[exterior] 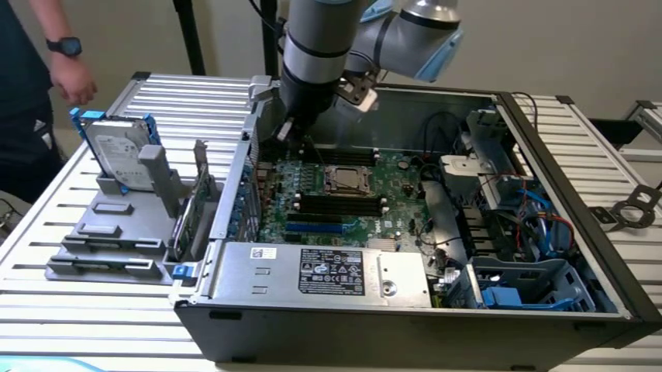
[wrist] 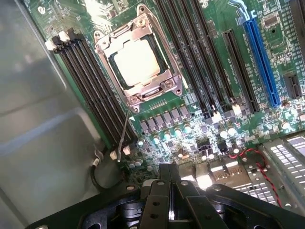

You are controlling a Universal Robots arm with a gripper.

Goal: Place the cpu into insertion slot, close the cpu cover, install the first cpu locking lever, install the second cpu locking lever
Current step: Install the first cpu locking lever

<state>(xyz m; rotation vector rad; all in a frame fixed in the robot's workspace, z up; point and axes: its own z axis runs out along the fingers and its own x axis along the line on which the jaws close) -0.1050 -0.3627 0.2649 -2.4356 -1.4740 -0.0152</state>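
The cpu (wrist: 136, 63), a silvery square, lies in the insertion slot (wrist: 139, 98) on the green motherboard. The cpu cover (wrist: 143, 34), a silvery frame, lies flat around it. A thin metal lever (wrist: 125, 131) rises from the socket's corner towards my gripper. My gripper (wrist: 170, 169) hovers apart from the socket over the board's edge, its fingers (wrist: 159, 191) pressed together with nothing between them. In the exterior view the gripper (exterior: 293, 133) hangs inside the open case, towards that view's left of the socket (exterior: 346, 180).
Long black memory slots (wrist: 90, 90) flank the socket, and a blue slot (wrist: 262, 62) lies beyond. The case wall (exterior: 240, 174) stands close beside the gripper. A hard drive (exterior: 119, 151) sits in a grey rack outside. A person's hand (exterior: 74, 81) is at the table's far corner.
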